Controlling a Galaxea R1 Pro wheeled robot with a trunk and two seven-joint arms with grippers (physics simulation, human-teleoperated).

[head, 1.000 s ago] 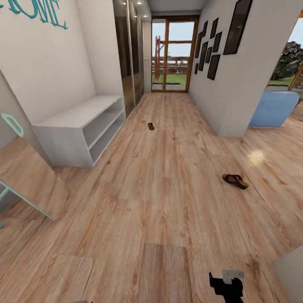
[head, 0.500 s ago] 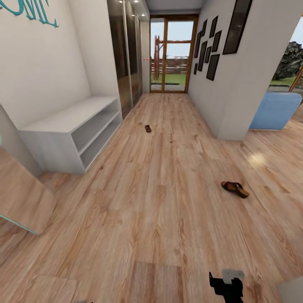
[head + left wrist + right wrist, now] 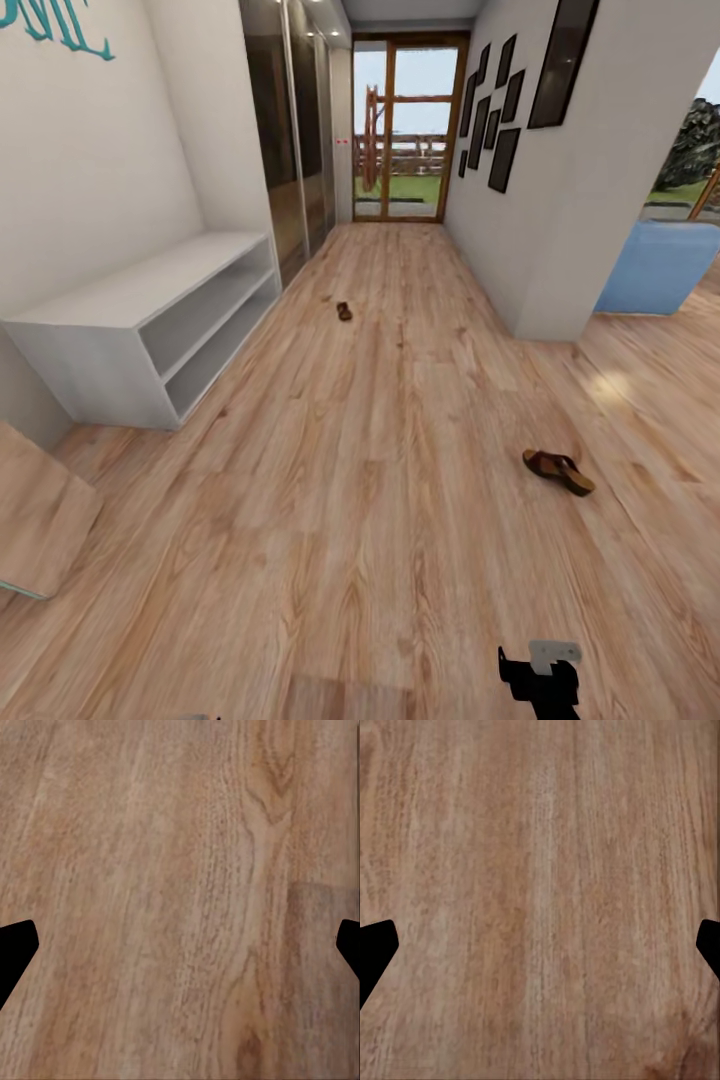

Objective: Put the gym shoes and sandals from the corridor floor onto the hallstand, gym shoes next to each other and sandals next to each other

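Lying on the corridor floor (image 3: 380, 480), one sandal (image 3: 558, 471) is seen near right, another sandal (image 3: 344, 311) far ahead. Both the left gripper (image 3: 180, 945) and the right gripper (image 3: 540, 945) are held spread wide, empty. The nearer one is best approached squarely first.

I count two sandals on the corridor floor (image 3: 400, 480): one near sandal (image 3: 558, 471) to my right, one far sandal (image 3: 344, 311) down the hall. One low white shelf bench (image 3: 130, 300) with two open tiers. Nine dark picture frames (image 3: 505, 95) on the right wall
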